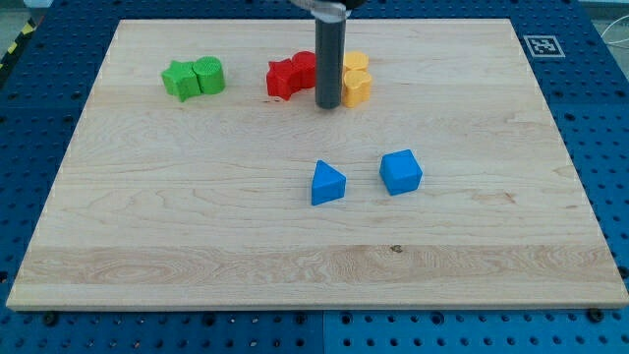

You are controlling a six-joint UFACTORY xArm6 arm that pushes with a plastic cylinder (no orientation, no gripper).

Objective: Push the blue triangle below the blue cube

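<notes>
**Tip sits far above the blue triangle, with open board between**

My tip rests in the upper middle of the frame, wedged between the red blocks on its left and the yellow blocks on its right, close to both. There are no fingers on this rod, so nothing opens, closes or holds.

The blue triangle lies near the centre of the frame, almost straight down from my tip and well apart from it. The blue cube sits just to the triangle's right, at nearly the same height, with a small gap between them.

To end up below the cube, the triangle probably needs pushing toward the lower right, so I would judge the tip must come round to its upper-left side. Two green blocks at the upper left are well out of the way.
</notes>
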